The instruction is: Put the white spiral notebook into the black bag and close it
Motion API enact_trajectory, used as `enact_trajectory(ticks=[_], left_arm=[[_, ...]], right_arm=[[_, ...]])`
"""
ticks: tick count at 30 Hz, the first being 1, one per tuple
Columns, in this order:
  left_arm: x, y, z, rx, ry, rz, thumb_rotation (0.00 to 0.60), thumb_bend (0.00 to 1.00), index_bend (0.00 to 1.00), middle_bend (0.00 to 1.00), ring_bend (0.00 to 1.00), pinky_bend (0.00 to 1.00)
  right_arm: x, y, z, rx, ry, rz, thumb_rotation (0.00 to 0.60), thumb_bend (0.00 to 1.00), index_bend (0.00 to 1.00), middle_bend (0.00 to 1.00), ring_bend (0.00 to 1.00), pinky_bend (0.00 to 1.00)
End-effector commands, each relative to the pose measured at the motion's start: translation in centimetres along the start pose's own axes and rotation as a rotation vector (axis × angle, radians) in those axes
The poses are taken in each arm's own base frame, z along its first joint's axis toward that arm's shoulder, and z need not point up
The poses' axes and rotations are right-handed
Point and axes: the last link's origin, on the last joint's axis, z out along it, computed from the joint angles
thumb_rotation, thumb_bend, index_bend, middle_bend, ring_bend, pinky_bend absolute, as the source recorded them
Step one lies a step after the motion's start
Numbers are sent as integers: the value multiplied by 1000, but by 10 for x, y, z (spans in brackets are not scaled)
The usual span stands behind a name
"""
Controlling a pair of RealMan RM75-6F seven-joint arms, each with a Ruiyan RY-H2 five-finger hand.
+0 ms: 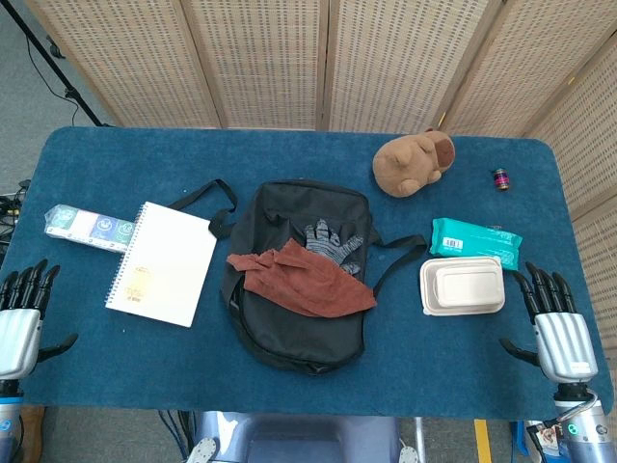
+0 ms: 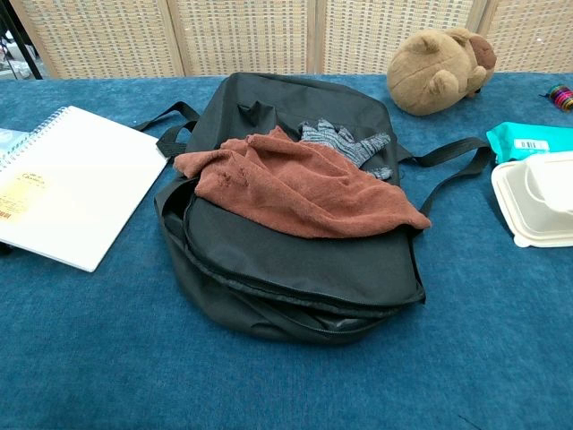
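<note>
The white spiral notebook (image 1: 162,264) is seen lying flat on the blue table (image 1: 96,164), just left of the black bag (image 1: 299,328), untouched. The bag lies unzipped along its near edge, with a rust-coloured cloth (image 1: 304,278) and a grey glove (image 1: 333,239) draped over it. The left hand (image 1: 21,318) and right hand (image 1: 557,323) are held above the near corners, fingers spread, nothing grasped.

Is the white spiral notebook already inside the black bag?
No, the white spiral notebook lies flat on the table beside the black bag.
</note>
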Motion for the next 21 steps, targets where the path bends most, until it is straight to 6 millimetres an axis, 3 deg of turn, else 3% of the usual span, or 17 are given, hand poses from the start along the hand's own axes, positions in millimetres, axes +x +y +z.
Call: enact_trajectory(ticks=[1,8,16,21], left_arm=[[-1,0,0,-3,-1,4,600,0,0,0,0,0],[-16,4,6,-83,-38,64,600,0,0,0,0,0],[-68,28,12,-275,-100,209,600,0,0,0,0,0],[-89,43,22,-319,-94,264,600,0,0,0,0,0]], right_arm=[[0,0,0,-1,-1,3,600,0,0,0,0,0],[1,1,0,-11,-6,9,600,0,0,0,0,0],[4,3,2,-32,3,24,600,0,0,0,0,0],[5,5,3,-39,4,34,600,0,0,0,0,0]])
